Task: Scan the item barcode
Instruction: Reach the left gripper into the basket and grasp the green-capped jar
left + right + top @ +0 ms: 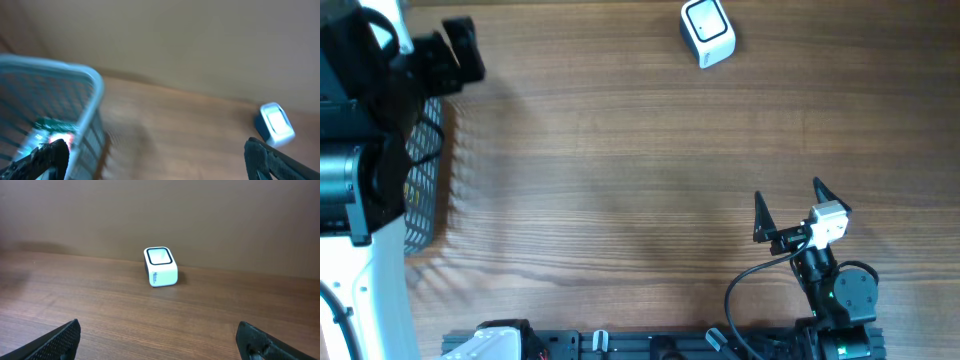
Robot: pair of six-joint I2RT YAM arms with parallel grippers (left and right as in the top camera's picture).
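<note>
Item (pixel 51 126), blurred, lies in basket (pixel 97 82) near left pincer (pixel 155 151).

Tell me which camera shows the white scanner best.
The right wrist view: the white scanner sits near centre, sharp, its top window and side lettering visible. Overhead shows it small near the top edge. The left wrist view catches it blurred, low at the right.

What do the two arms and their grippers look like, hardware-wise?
The right arm is black, with a white block at the wrist, a small green light and a black cable looping off its base. The right gripper has black, pointed, triangular fingers. The left arm is black and white and the left gripper black, though blurred.
</note>
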